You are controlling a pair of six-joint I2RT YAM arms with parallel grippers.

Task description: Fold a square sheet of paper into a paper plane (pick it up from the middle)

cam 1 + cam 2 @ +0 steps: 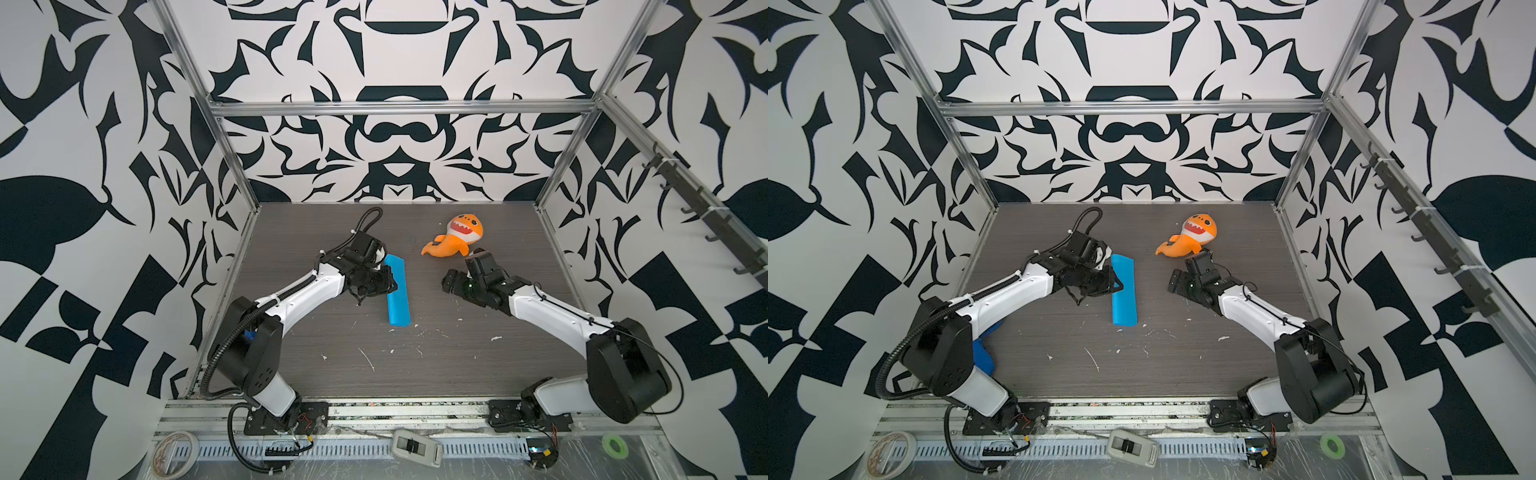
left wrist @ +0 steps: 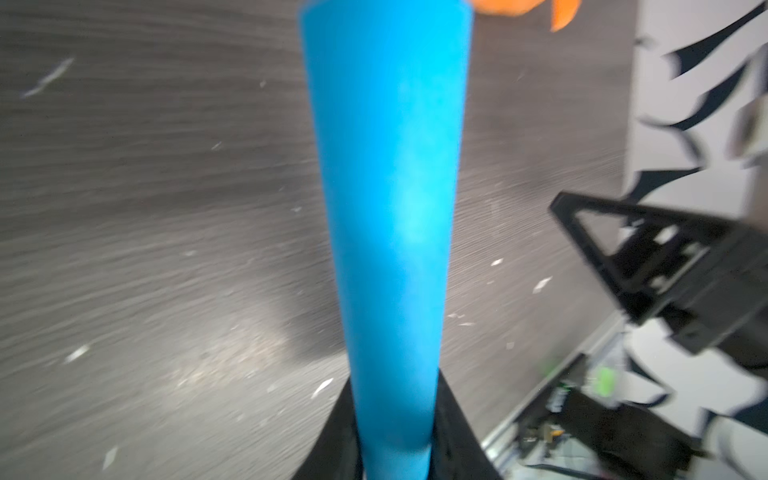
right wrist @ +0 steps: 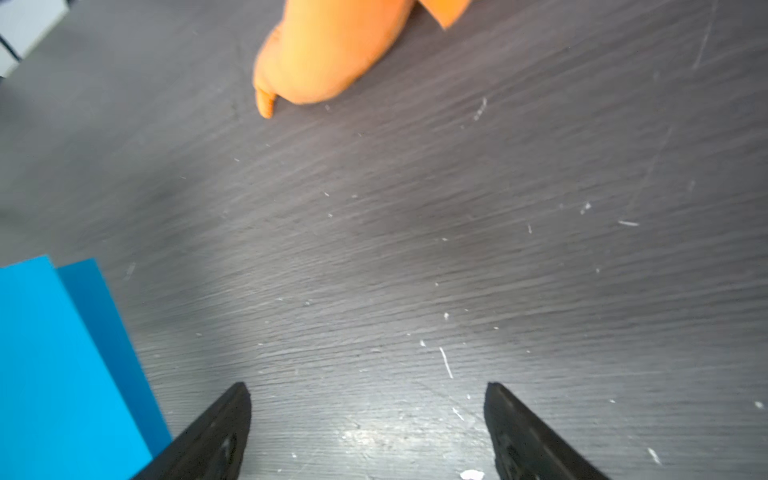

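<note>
The left pincer [image 2: 395, 380] is clamped on the square sheet of paper [image 1: 399, 307] near its middle. The sheet is doubled over and bowed, and runs out beyond the fingertips. It looks light, limp and easily crumpled, so a gentle mid-sheet hold suits it. The right pincer [image 3: 368, 388] gapes over the table [image 3: 457, 249], with the paper beside it. Blur hides any crease.

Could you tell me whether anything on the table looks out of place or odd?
The bright blue sheet of paper is bowed up, pinched mid-sheet by the left gripper. An orange shark plush, unrelated to folding, lies nearby; white flecks litter the dark table.
</note>
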